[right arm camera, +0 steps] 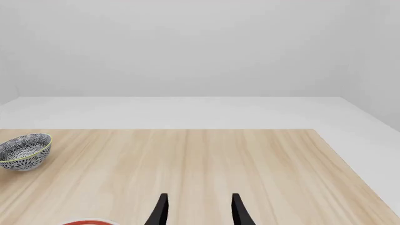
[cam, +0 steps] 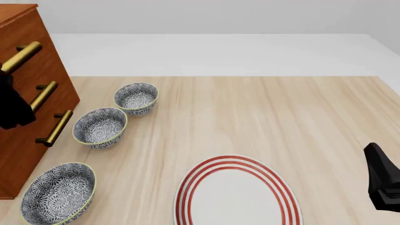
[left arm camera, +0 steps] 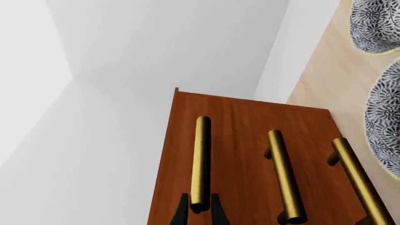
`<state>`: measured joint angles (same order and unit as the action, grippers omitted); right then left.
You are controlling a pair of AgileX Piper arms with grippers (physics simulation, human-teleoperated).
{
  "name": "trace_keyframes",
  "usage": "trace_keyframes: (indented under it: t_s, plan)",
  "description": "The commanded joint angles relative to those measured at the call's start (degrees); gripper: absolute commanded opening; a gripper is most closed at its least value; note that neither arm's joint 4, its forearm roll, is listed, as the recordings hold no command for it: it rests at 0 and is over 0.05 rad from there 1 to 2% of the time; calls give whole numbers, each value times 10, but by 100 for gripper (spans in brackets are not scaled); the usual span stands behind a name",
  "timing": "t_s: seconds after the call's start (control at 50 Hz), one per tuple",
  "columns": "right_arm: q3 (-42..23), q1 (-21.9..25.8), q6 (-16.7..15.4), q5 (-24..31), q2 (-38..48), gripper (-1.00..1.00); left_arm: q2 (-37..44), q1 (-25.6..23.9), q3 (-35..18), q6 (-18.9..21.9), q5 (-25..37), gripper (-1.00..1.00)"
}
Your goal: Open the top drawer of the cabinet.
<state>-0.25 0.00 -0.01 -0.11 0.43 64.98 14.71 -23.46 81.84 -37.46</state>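
The cabinet (cam: pixel 18 154) is reddish-brown wood and stands at the table's left edge, with three brass bar handles on its front. The top drawer (cam: pixel 47 61) looks flush with the two below it. In the left wrist view its handle (left arm camera: pixel 201 154) is the bar nearest the cabinet's top edge. My left gripper (left arm camera: pixel 200 197) has a dark finger pressed on each side of that handle's near end. From the front it shows as a dark shape (cam: pixel 11 105) just below the handle (cam: pixel 22 56). My right gripper (right arm camera: pixel 198 199) hovers open and holds nothing, low at the table's right side (cam: pixel 382 183).
Three patterned bowls line up in front of the cabinet: a far one (cam: pixel 136 97), a middle one (cam: pixel 100 126) and a near one (cam: pixel 58 192). A white plate with red rings (cam: pixel 237 197) lies at the table's near centre.
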Motion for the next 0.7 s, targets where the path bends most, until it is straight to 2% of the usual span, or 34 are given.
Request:
trace_keyframes:
  t_s: [0.02,0.7]
  plan:
    - [0,0,0,0,0,100,-6,-14,4,11,12,-100]
    - [0,0,0,0,0,100,-27,-44,9,10,32,-100]
